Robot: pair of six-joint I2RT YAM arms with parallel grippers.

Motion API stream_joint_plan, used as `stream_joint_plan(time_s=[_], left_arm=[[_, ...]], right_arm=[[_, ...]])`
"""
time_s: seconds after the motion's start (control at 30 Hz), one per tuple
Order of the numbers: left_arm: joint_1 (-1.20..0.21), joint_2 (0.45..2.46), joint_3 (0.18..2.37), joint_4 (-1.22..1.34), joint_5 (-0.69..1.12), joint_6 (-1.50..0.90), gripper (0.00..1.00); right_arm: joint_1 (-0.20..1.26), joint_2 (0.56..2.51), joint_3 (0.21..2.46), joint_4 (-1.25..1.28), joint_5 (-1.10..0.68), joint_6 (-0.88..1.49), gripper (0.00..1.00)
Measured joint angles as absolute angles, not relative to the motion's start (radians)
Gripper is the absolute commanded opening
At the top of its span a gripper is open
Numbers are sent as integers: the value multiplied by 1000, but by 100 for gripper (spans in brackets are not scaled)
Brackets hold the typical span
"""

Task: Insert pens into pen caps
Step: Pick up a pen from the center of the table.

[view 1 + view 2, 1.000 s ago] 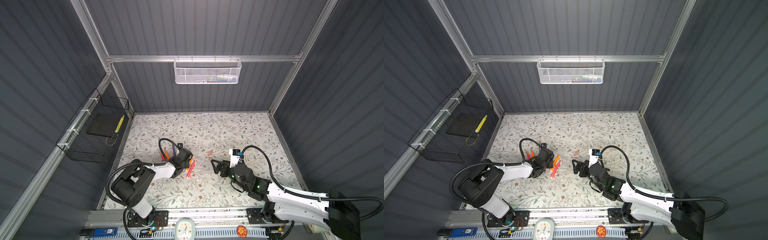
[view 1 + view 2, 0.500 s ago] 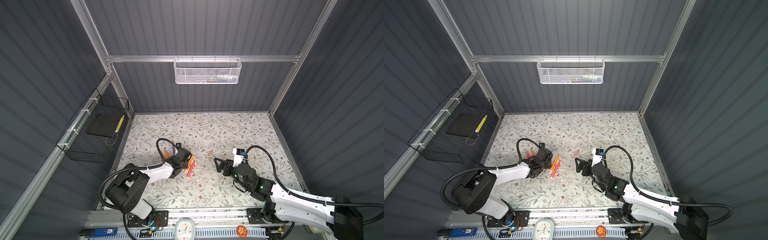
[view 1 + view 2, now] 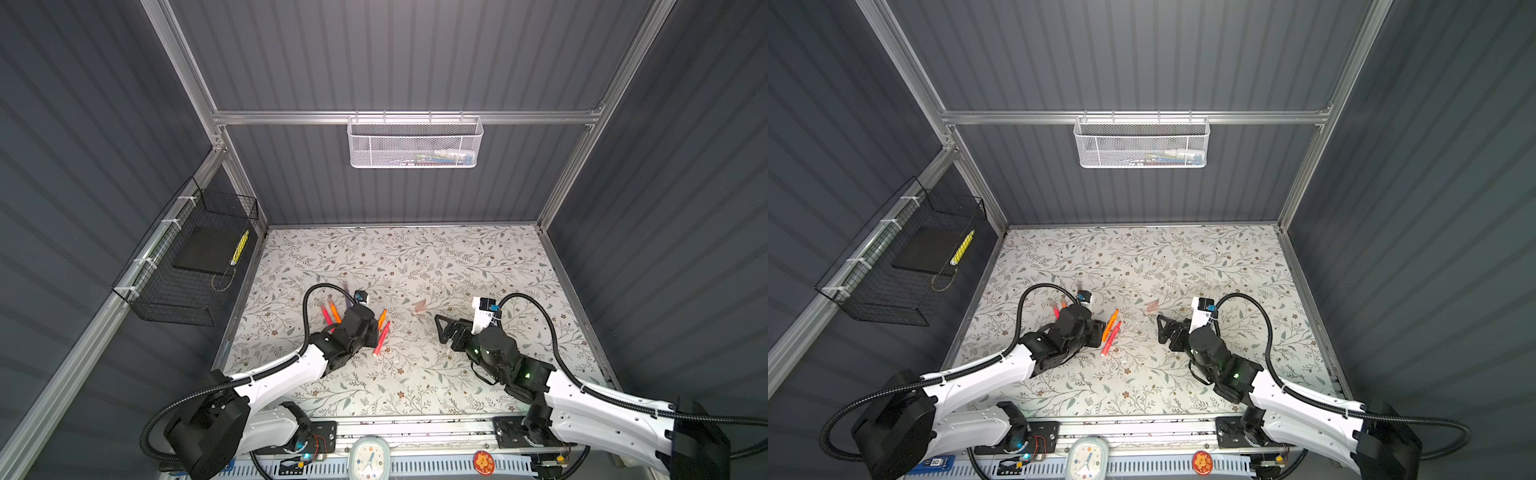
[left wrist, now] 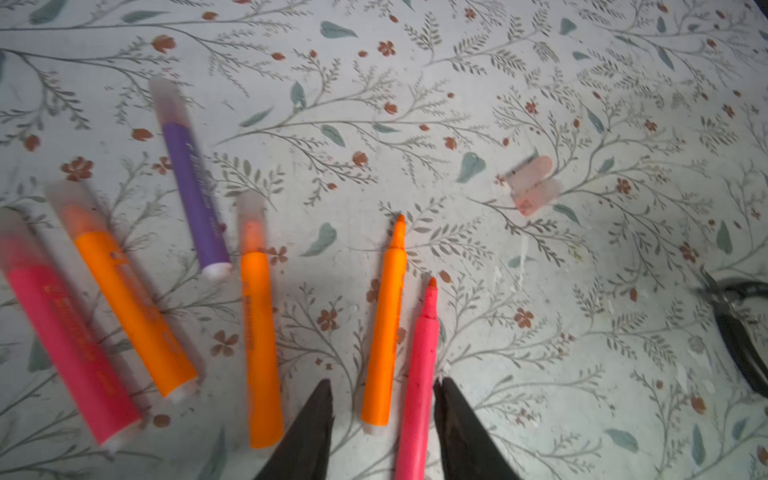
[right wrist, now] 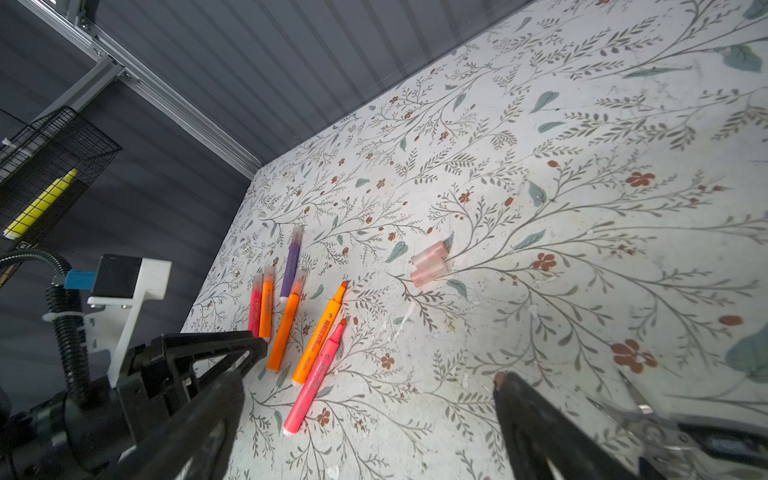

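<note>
Several pens lie left of centre on the floral mat. Capped ones are a pink [image 4: 62, 332], two orange [image 4: 129, 307] [image 4: 257, 324] and a purple [image 4: 195, 195]. An uncapped orange pen [image 4: 386, 328] [image 3: 381, 318] and an uncapped pink pen [image 4: 419, 382] [image 3: 382, 338] lie side by side on the mat. My left gripper [image 4: 382, 386] [image 3: 376, 328] is open and straddles their rear ends. Two pale pink pen caps [image 4: 532, 187] [image 5: 430, 264] [image 3: 419, 305] lie together, apart from both grippers. My right gripper [image 5: 370, 395] [image 3: 442, 330] is wide open and empty, low over bare mat.
Black-handled pliers [image 5: 665, 436] [image 4: 739, 324] lie on the mat by my right gripper's finger. A black wire basket [image 3: 187, 266] hangs on the left wall. A white mesh basket [image 3: 415, 143] hangs on the back wall. Dark walls enclose the mat.
My left gripper's jaws have gone from shut to partly open over the two uncapped pens. The right gripper has drifted slightly to the right and stays open.
</note>
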State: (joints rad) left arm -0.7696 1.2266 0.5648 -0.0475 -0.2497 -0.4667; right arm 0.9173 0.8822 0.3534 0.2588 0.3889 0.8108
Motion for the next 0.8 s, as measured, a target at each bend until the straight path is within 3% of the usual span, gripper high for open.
stream_joint_plan(time_s=[0.37, 0.8], left_arm=[[-788, 1452, 624, -21, -327, -439, 41], [-788, 1543, 656, -2, -340, -429, 46]], right_arm=[[917, 903, 353, 256, 363, 815, 94], [916, 875, 353, 245, 364, 815, 94]])
